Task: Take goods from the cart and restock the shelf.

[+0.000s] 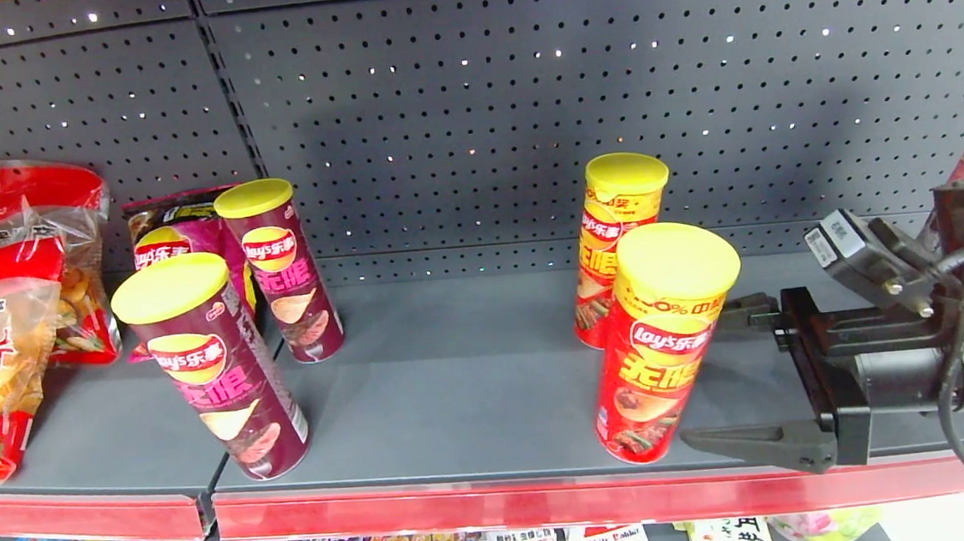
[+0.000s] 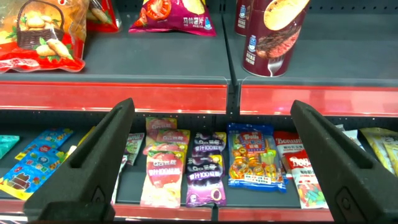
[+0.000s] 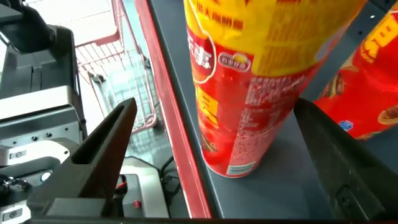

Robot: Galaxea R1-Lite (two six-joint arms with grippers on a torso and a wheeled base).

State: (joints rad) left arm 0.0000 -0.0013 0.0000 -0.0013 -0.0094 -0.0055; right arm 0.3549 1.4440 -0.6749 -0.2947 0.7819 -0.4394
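Sideways — right end effector (image 1: 707,376) around can (image 1: 663,325)

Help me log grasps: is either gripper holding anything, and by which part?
Nothing is held. The right gripper is open, fingers either side of the front red chips can; the left gripper is open too.
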